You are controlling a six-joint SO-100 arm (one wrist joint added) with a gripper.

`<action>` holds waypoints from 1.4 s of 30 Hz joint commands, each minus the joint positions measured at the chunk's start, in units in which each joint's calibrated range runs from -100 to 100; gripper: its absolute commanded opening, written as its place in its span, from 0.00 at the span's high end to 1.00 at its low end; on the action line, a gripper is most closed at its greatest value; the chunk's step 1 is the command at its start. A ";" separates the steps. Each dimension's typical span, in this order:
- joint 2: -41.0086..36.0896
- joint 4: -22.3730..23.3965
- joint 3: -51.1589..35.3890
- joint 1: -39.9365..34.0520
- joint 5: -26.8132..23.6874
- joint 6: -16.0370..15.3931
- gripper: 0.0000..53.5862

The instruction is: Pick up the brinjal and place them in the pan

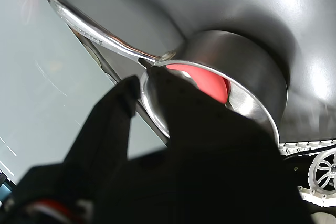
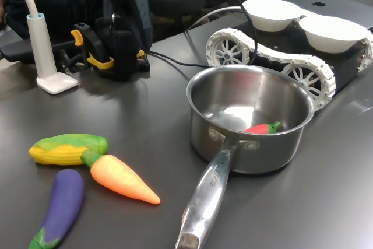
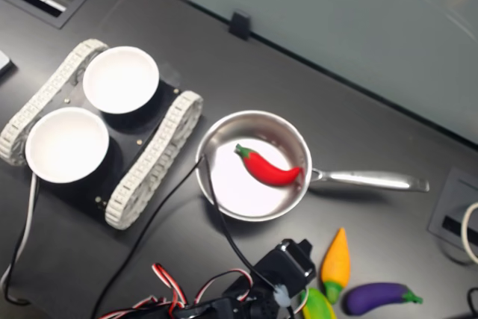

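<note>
On the dark table (image 2: 326,202), at the first exterior view's near left, the brinjal (image 2: 61,206) lies flat: matte purple body, green cap at its near end, cut off by the frame edge. It sits beside the carrot (image 2: 121,178) and corn (image 2: 67,148), well apart from the pan (image 2: 247,122), which holds a red chilli (image 3: 267,166). The gripper (image 1: 137,109) covers the lower middle of the wrist view as a dark blurred mass; its fingers are nearly closed, gripping nothing, with only a red patch of the chilli showing past them.
</note>
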 commanded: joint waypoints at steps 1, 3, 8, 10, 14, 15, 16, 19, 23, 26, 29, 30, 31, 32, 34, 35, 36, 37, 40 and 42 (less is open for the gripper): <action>0.91 -1.30 -5.25 1.05 -0.10 -0.74 0.90; 2.00 -1.55 -5.98 1.51 -0.20 -0.74 0.90; 4.45 -2.49 -8.07 3.81 0.00 -0.99 0.87; 5.29 -3.17 -8.61 4.84 0.10 -1.16 0.86; 7.06 -3.94 -9.88 6.67 0.54 -1.50 0.79; 7.48 -3.94 -10.25 7.02 0.68 -1.58 0.77; 7.91 -4.03 -10.61 7.25 0.73 -1.58 0.75; 9.00 -4.03 -11.25 7.59 1.22 -1.58 0.70; 10.18 -4.03 -11.52 8.05 1.76 -1.58 0.67; 10.86 -3.86 -11.43 8.62 1.86 -1.50 0.59; 11.53 -3.86 -11.43 9.65 1.95 -1.50 0.53; 11.70 -3.86 -11.61 10.00 2.15 -1.50 0.53; 11.87 -3.86 -11.70 10.34 2.39 -1.50 0.52; 12.12 -3.86 -11.79 10.57 2.69 -1.50 0.52; 12.71 -4.03 -12.25 11.49 2.98 -1.50 0.51; 13.05 -4.03 -12.52 11.95 3.27 -1.50 0.51; 13.39 -4.03 -12.79 12.52 3.47 -1.50 0.50; 13.73 -4.28 -13.06 13.10 3.52 -1.50 0.50; 13.81 -5.56 -12.34 14.36 4.15 -1.50 0.50; 14.23 -5.99 -12.52 15.04 5.03 -1.50 0.50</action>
